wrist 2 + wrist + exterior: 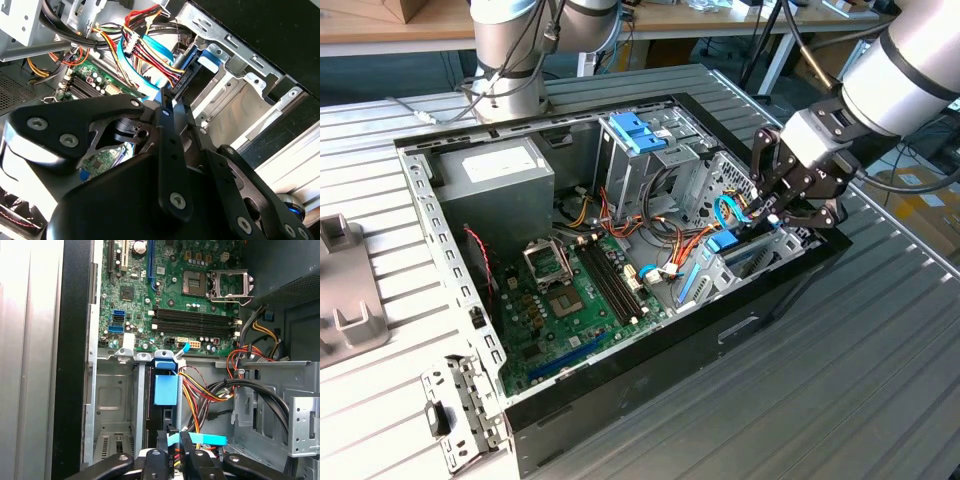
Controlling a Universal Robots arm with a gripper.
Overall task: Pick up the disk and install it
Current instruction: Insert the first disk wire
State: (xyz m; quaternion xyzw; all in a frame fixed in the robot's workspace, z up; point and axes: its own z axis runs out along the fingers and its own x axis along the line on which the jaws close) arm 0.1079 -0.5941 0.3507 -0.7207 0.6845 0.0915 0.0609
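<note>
**Fingers over the drive bay at the case edge**

Over the open computer case (620,250), at its edge on the exterior view's right, the gripper (782,215) hangs above the metal drive bay (112,410). Its black fingers (171,450) stand close together, with a narrow gap between them, and they sit right at the dark top edge of the disk (165,390) — whether they actually pinch it I cannot tell, since the contact is hidden by the linkage.

The disk stands on edge in the bay, its dark body framed by bright blue rails, and its blue tab (166,389) faces up toward the first wrist view. In the exterior view the same blue rail (723,242) shows just below the fingers, beside a bundle of red, orange and yellow wires (200,385) that runs past the bay. A light blue ribbon cable (145,60) curls near the disk in the second wrist view.

Further inside the case lie the green motherboard (580,300) with its open processor socket (227,282) and dark memory slots (195,322). The grey power-supply box (500,185) sits in the far corner, and a paler blue twin-tabbed bracket (638,130) tops the cage beside it. The case rests on a ribbed metal counter (840,380) — the arm's base (510,60) stands on that counter behind the case.
</note>
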